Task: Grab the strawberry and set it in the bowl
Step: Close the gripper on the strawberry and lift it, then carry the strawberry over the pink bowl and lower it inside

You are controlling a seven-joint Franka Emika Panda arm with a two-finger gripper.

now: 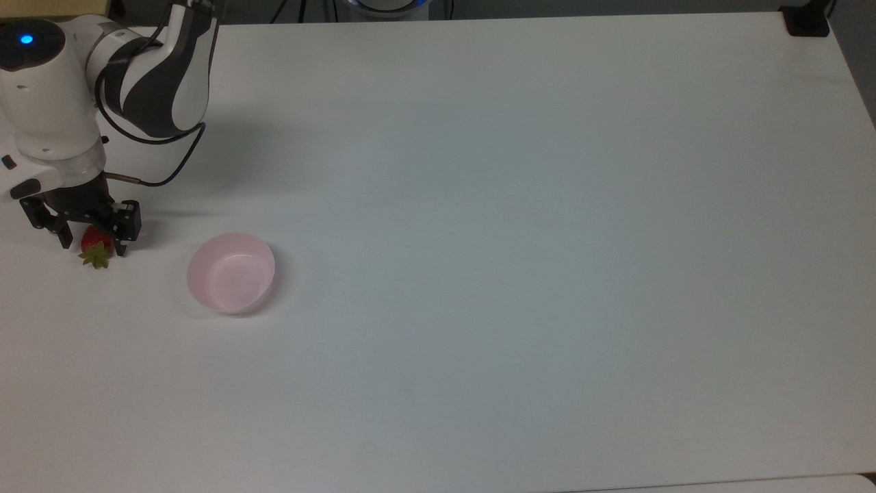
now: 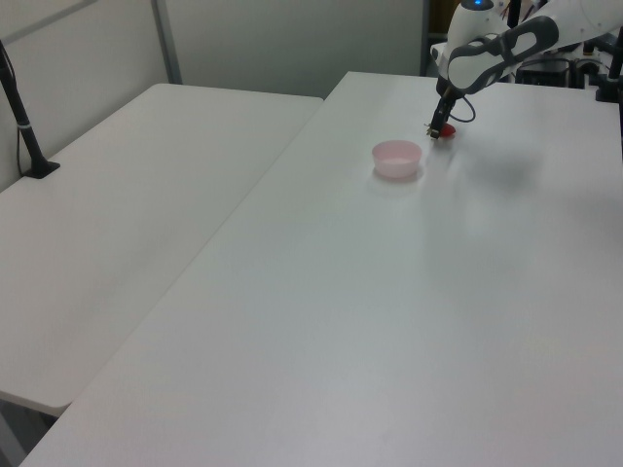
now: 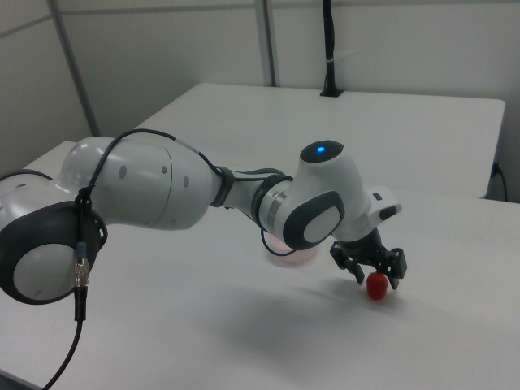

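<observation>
A small red strawberry (image 1: 96, 242) with a green cap lies on the white table (image 1: 479, 274) near the top view's left edge. My gripper (image 1: 94, 248) is lowered over it, open, with one black finger on each side of the berry. The right view shows the strawberry (image 3: 377, 288) resting on the table under the gripper (image 3: 377, 279). In the left view, the gripper (image 2: 437, 127) and strawberry (image 2: 447, 130) are at the far end of the table. The pale pink bowl (image 1: 231, 274) stands empty a short way to the top view's right of the berry, and appears as the bowl (image 2: 397, 159) in the left view.
A black clamp (image 1: 807, 20) sits on the table corner at the top view's upper right. A second white table (image 2: 127, 214) with a black post (image 2: 24, 126) adjoins at the left view's left. The arm's cable (image 1: 164, 168) hangs beside the wrist.
</observation>
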